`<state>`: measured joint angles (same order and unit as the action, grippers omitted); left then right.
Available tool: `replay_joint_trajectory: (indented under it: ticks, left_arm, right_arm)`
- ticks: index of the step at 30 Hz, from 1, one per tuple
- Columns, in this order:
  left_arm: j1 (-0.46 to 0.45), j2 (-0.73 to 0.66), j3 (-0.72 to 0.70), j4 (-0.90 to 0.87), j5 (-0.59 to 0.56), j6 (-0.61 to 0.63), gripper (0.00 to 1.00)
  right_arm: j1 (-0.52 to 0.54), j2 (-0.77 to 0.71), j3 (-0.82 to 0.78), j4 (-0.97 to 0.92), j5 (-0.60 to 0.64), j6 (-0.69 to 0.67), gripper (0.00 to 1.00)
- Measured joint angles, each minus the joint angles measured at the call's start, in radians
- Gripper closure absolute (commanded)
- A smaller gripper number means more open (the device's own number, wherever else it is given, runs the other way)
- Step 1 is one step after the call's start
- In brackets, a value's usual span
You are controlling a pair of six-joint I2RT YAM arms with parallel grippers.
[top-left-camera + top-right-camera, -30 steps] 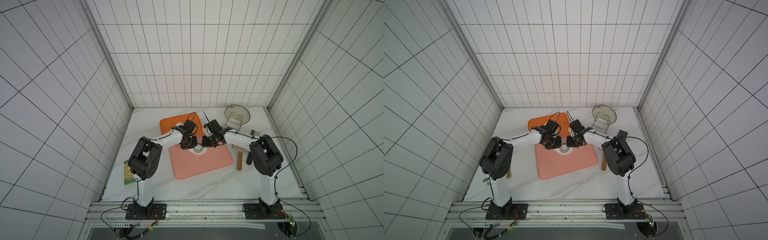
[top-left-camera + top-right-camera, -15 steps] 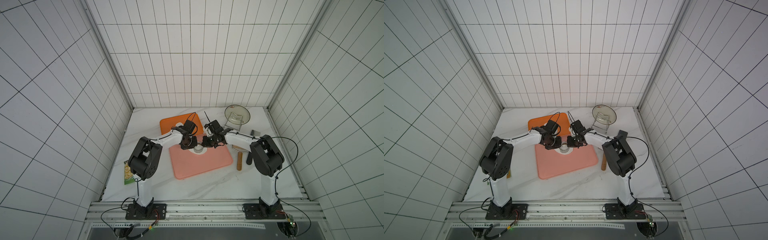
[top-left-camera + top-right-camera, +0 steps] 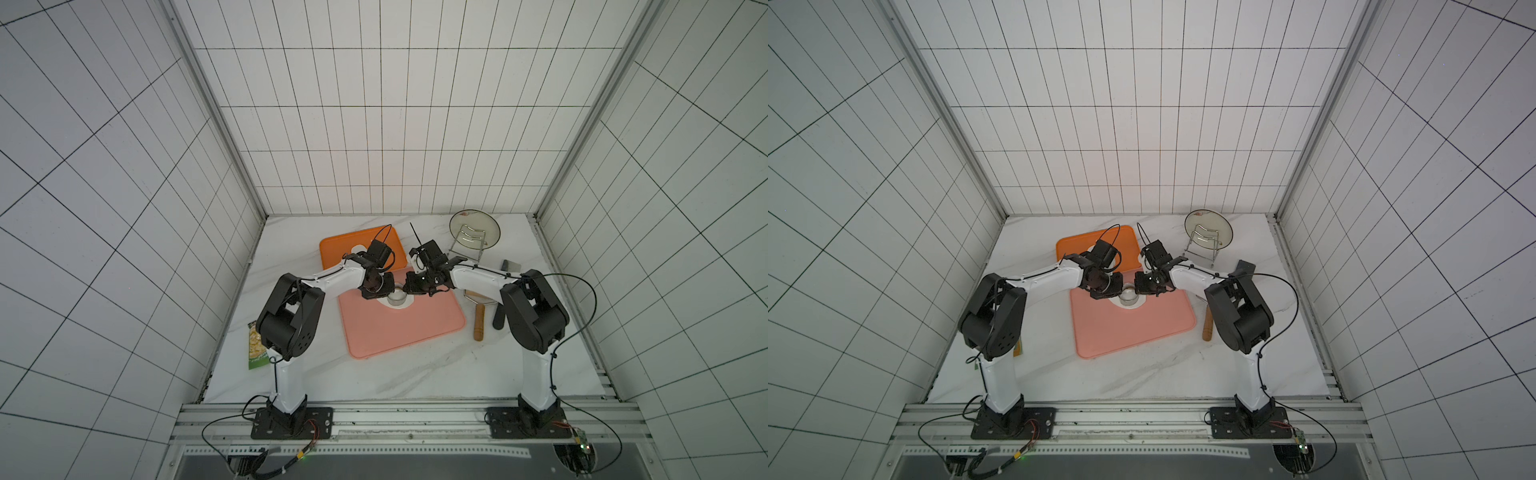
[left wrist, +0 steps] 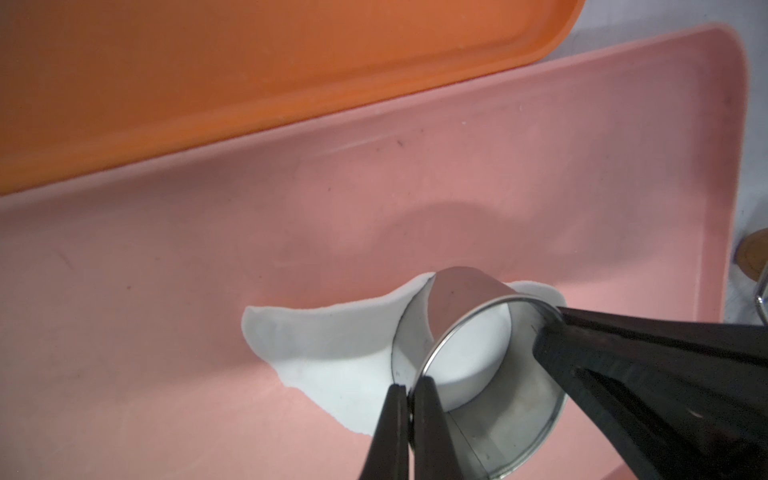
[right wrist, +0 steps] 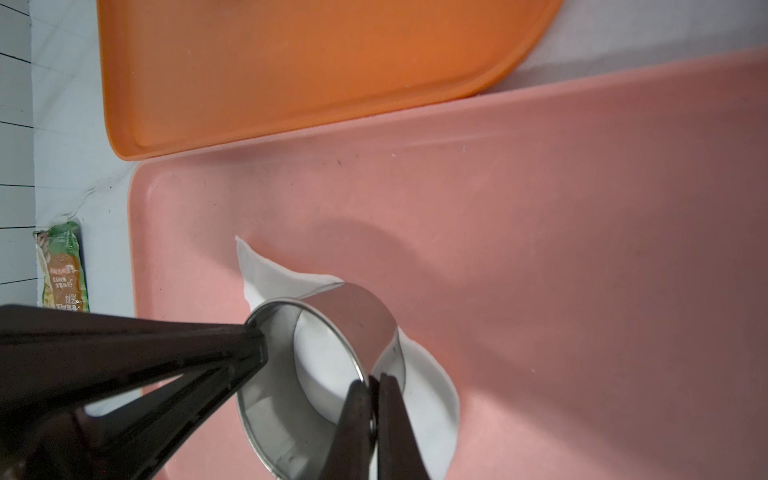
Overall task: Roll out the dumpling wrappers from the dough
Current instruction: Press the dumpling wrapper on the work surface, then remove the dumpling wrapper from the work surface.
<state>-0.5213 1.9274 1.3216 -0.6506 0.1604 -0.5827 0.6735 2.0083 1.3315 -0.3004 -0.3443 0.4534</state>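
Left wrist view: your left end effector [image 4: 409, 386] is pinched shut on the thin wall of the steel ring cutter [image 4: 461, 299]. Your right end effector [image 5: 372, 380] clamps the opposite wall likewise. The cutter stands on the dough [image 4: 316, 345], a thin ragged white sheet lying flat on the pink mat [image 4: 166, 270], toward the orange tray [image 4: 249, 62]. Assessment: the dough is soft, light, probably tacky and prone to tear or stretch, so take it by an outer edge, never mid-sheet. The cutter is rigid and smooth, so keep both grips square on the rim
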Motion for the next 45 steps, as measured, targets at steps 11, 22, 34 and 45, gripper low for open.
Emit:
replay_joint_trajectory:
  ticks: [11,22,34,45]
  left_arm:
    - [-0.023,0.028,0.071,-0.085,-0.064,0.028,1.0]
    - [-0.042,0.039,0.102,-0.133,-0.112,0.05,1.0]
    - [-0.045,0.04,0.111,-0.192,-0.154,0.05,1.0]
    - [-0.056,0.053,0.151,-0.259,-0.181,0.05,1.0]
  right_arm:
    - [0.002,0.004,0.047,-0.049,0.008,0.0,0.92]
    - [0.002,0.01,0.093,-0.132,0.016,0.013,0.78]
    - [-0.056,-0.087,0.037,-0.167,0.039,0.014,0.72]
    - [-0.095,-0.098,-0.066,-0.08,-0.047,0.041,0.64]
